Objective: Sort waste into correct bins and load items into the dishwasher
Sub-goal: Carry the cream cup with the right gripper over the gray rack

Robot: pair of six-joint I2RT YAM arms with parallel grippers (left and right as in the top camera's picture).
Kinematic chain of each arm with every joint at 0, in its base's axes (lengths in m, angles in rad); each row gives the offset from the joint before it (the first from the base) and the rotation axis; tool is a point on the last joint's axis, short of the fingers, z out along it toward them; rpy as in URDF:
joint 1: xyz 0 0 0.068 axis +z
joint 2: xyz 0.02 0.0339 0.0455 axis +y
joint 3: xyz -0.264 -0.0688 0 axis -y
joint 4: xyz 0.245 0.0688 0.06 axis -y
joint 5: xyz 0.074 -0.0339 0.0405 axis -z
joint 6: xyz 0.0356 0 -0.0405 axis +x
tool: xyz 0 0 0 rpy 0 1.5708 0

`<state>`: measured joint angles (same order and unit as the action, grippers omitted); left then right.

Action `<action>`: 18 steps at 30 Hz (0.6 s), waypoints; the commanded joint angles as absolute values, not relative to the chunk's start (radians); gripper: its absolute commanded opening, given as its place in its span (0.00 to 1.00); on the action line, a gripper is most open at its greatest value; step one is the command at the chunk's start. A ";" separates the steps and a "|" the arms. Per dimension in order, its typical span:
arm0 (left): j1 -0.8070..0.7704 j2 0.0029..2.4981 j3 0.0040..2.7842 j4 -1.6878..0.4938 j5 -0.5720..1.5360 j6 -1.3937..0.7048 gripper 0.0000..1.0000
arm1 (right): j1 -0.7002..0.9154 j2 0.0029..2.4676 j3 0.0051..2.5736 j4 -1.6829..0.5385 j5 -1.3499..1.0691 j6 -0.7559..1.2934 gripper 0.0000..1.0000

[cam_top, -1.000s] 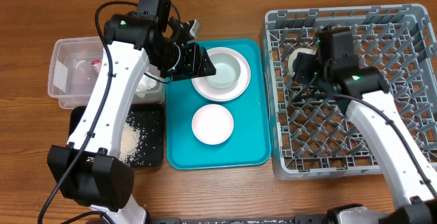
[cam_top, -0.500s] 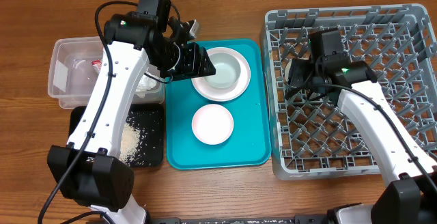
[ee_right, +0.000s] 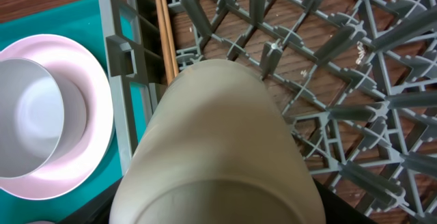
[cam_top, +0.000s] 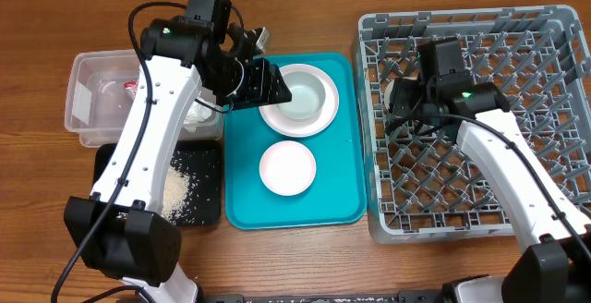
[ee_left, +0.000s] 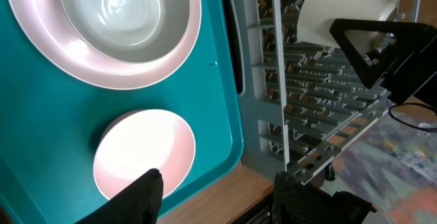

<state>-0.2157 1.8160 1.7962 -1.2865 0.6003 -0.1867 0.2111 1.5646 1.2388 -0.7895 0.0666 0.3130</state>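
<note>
I have the right gripper (cam_top: 406,92) clamped on the white cup (ee_right: 218,138). Its 2 fingers press the cup's sides, and 1 black finger shows against the cup in the left wrist view. The cup hangs over the left side of the grey dish rack (cam_top: 545,44), just inside the rack's wall and above the pegs. I cannot tell whether it touches any peg.

The left gripper (ee_left: 217,183) has its fingers apart with nothing between them. It hovers over the teal tray (cam_top: 346,192), at the tray's rear left corner in the overhead view.

On the teal tray sits the large white plate (ee_left: 130,80) with 1 bowl (ee_left: 123,9) nested upright in it. The second bowl (cam_top: 287,168) sits nearer the front of the tray, apart from the plate.

Left of the teal tray, the clear tub (cam_top: 83,72) holds the red snack wrapper (cam_top: 129,87), though my left arm covers part of the tub. In front of the tub, the black tray (cam_top: 208,215) has white rice (cam_top: 175,192) scattered across its floor.
</note>
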 commanded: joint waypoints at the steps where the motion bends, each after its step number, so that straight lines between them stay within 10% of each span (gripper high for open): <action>1: -0.211 1.811 1.805 -1.287 0.592 -0.179 0.55 | 0.214 1.568 1.263 -0.781 0.065 0.307 0.49; 18: -0.211 1.811 1.805 -1.290 0.592 -0.179 0.55 | 0.214 1.586 1.262 -0.796 0.065 0.307 0.49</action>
<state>-0.2157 1.8156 1.7958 -1.2877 0.5976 -0.1867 0.2111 1.5845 1.2388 -0.7994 0.0662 0.3138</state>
